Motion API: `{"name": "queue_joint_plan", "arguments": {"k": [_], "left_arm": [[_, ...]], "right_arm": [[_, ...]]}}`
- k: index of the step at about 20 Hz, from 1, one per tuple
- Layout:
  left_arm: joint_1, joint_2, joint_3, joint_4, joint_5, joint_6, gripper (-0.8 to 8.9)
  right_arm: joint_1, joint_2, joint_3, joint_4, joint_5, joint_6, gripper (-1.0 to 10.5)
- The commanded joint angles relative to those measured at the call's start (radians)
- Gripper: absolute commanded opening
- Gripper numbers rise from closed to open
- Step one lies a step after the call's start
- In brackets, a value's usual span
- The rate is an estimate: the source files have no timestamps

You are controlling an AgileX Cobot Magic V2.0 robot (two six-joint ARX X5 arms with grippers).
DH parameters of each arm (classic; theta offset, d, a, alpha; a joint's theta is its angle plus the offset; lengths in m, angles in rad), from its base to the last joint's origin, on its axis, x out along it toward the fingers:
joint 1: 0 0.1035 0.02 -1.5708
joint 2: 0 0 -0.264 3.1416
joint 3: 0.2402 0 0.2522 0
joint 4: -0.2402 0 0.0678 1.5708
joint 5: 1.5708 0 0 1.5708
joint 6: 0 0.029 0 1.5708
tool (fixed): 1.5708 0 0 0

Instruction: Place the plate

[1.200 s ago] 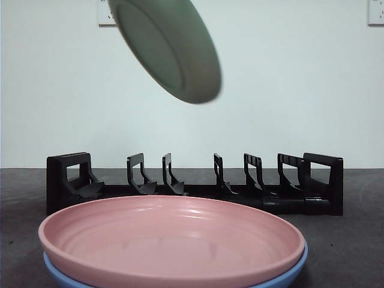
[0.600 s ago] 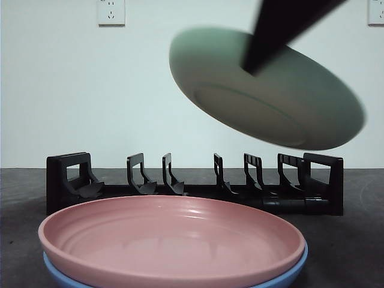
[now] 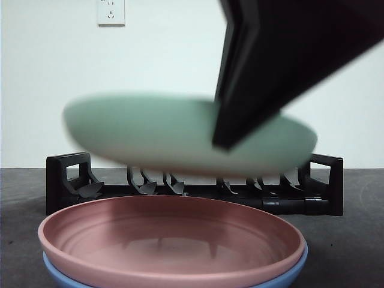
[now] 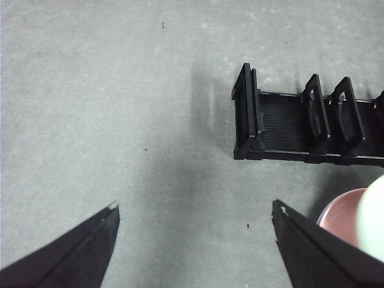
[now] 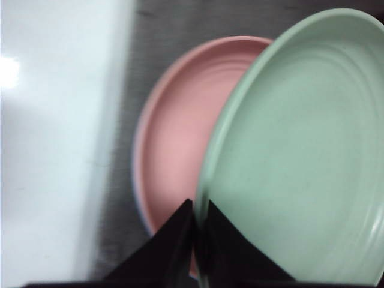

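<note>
A pale green plate (image 3: pixel 180 132) hangs nearly flat in the air, just above the pink plate (image 3: pixel 174 237) and in front of the black rack (image 3: pixel 66 180). My right gripper (image 3: pixel 225 141) is shut on the green plate's rim (image 5: pixel 204 204), coming down from the upper right in the front view. In the right wrist view the green plate (image 5: pixel 300 150) overlaps the pink plate (image 5: pixel 180 132). My left gripper (image 4: pixel 195 213) is open over bare table beside the rack's end (image 4: pixel 246 114), holding nothing.
The pink plate is stacked on a blue plate (image 3: pixel 288 270) at the table's front. The black rack has several upright dividers (image 4: pixel 315 111) and stands behind the stack. A wall socket (image 3: pixel 111 12) is on the back wall.
The green plate has dropped from high up and swung from tilted to nearly flat over the pink plate. The right arm has come down, larger in view.
</note>
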Motion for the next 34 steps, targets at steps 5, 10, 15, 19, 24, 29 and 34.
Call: {"name": "queue_joint_plan", "arguments": {"k": [5,10,15,19,24,29,34], "left_arm": [[-0.001,0.006,0.019,0.004,-0.003,-0.004,4.07],[-0.001,0.006,0.019,0.003,-0.003,-0.004,4.07],[-0.001,0.006,0.019,-0.013,-0.003,-0.003,4.07],[-0.001,0.006,0.019,-0.014,-0.003,-0.003,4.07],[-0.001,0.006,0.019,-0.011,-0.003,-0.003,4.06],[-0.001,0.006,0.019,-0.011,-0.003,-0.003,4.06],[-0.001,0.006,0.019,-0.016,-0.003,-0.003,4.06]], "right_arm": [[0.014,0.103,0.011,-0.048,-0.100,-0.007,0.2],[0.014,0.148,0.011,-0.047,-0.153,-0.007,0.2],[0.014,0.170,0.016,-0.040,-0.161,0.078,2.5],[0.014,0.137,0.082,-0.052,-0.156,0.225,3.2],[-0.089,0.010,0.159,-0.021,0.108,0.294,3.2],[-0.439,-0.079,0.159,-0.008,0.132,0.375,3.1],[-0.784,-0.085,0.159,0.026,0.099,0.370,3.1]]}}
